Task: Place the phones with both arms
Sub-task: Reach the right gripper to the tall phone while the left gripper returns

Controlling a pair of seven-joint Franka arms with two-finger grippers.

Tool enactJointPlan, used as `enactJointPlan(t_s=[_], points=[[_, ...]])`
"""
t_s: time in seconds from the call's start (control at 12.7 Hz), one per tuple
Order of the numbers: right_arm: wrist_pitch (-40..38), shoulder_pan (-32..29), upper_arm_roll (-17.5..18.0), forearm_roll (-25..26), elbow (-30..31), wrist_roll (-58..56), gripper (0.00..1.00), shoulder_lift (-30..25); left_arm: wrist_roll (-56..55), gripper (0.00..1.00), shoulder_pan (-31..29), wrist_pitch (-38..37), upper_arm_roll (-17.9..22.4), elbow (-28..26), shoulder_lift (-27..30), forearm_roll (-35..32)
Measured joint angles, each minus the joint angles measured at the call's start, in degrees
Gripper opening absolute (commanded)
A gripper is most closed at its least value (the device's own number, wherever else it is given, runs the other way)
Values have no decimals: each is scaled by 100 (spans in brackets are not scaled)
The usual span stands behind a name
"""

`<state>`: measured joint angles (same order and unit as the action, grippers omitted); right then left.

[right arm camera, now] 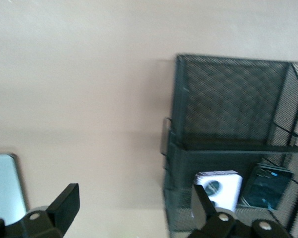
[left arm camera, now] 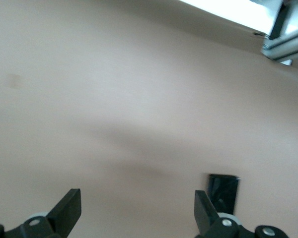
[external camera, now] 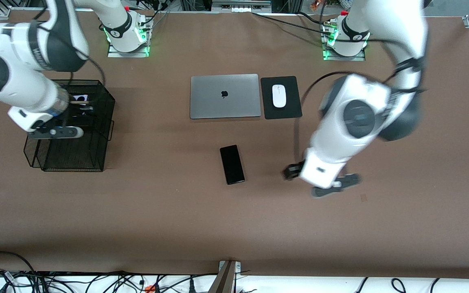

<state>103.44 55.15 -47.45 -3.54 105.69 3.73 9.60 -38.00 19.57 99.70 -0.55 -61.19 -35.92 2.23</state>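
Both grippers hang open and empty; two phones sit in the mesh basket and one lies on the table.

The left gripper [left arm camera: 137, 210] hovers over bare table toward the left arm's end, its fingers [left arm camera: 68, 210] spread wide apart with nothing between them. The slim black phone [external camera: 232, 164] lies flat on the table near it, nearer the front camera than the laptop [external camera: 224, 96]. The right gripper [right arm camera: 134, 210] hangs over the black mesh basket [external camera: 96, 134] at the right arm's end, fingers apart and empty. Inside the basket the pale-lilac phone [right arm camera: 219, 192] and the small black phone [right arm camera: 266, 187] rest side by side. A white mouse [external camera: 279, 95] sits on a black pad [external camera: 293, 110] just beside the laptop.
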Motion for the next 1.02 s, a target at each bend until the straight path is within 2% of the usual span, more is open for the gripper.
enactJointPlan(t_s=[0.24,0.55,0.71,0.86,1.02], points=[[459,274,379,-377,-360,508,99,617,1546,100,-997,-929,23,-23,661,-1],[857,321,791,-1444,-1140,654,99,1908,3127,100,-2098,-1077,13,-206,1021,1],[997,316,943,-1648,-1798,655,99,2612,3439,100,-2308,-813,0,-497,1069,1],[1345,322,1193,-2056,-2343,737,99,3164,3490,100,-2318,-63,-60,-1257,1346,1],[2002,317,1478,-2360,-2519,737,99,3506,3532,100,-2296,388,-138,-1899,1688,-1]])
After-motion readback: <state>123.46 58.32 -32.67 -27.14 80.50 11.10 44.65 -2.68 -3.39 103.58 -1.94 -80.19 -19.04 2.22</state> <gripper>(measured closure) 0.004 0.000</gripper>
